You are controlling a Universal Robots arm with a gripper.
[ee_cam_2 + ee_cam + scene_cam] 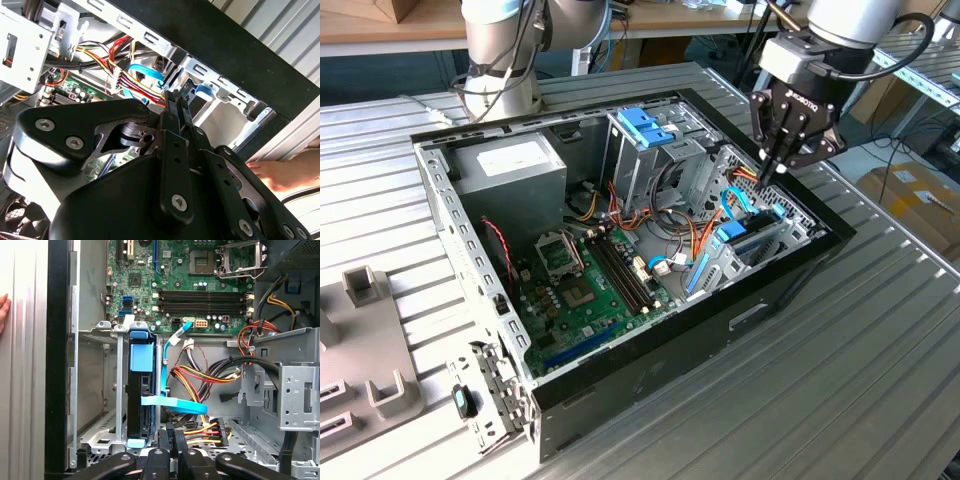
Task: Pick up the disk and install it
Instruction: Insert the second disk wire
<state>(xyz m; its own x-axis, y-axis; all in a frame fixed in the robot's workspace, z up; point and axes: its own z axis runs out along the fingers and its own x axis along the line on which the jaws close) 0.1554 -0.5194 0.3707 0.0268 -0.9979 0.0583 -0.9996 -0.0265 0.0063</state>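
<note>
Disk (140,390) stands on edge in the drive cage (100,385) at the case's front corner, long axis running down into the bay, blue rail frame uppermost. Your gripper (772,172) hangs just above it, fingers pressed together and holding nothing. Note that the disk lies straight below the fingertips (170,432), beside the blue cable (172,405).

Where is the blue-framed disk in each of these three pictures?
Exterior view: the disk stands on edge in the drive bay at the computer case's end, toward the exterior view's right, below the claw.
First wrist view: it sits upright in the metal bay, blue frame showing.
Second wrist view: hard to tell; a blue tab by the claw tips may be its frame.
Shared landmark: the blue flat cable beside the bay.
</note>
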